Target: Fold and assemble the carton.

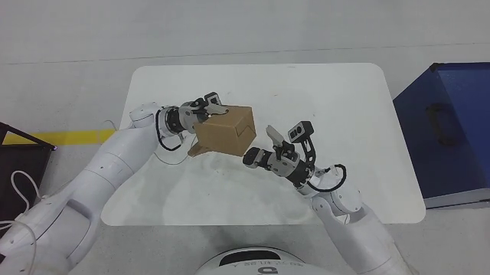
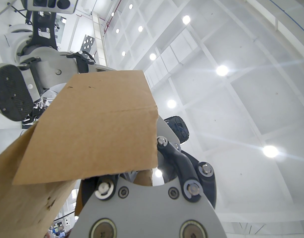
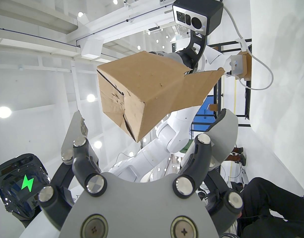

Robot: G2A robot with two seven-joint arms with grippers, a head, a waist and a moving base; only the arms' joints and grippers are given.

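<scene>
You have the carton point(image 1: 226, 131) clamped in the left gripper point(image 1: 214, 106) above the table's point(image 1: 344, 99) middle, its long axis pointing at the right gripper point(image 1: 260, 146), which stands open and empty just off the folded end

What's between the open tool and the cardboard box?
Nothing. In the right wrist view, only empty air separates the right tool from the carton.
</scene>
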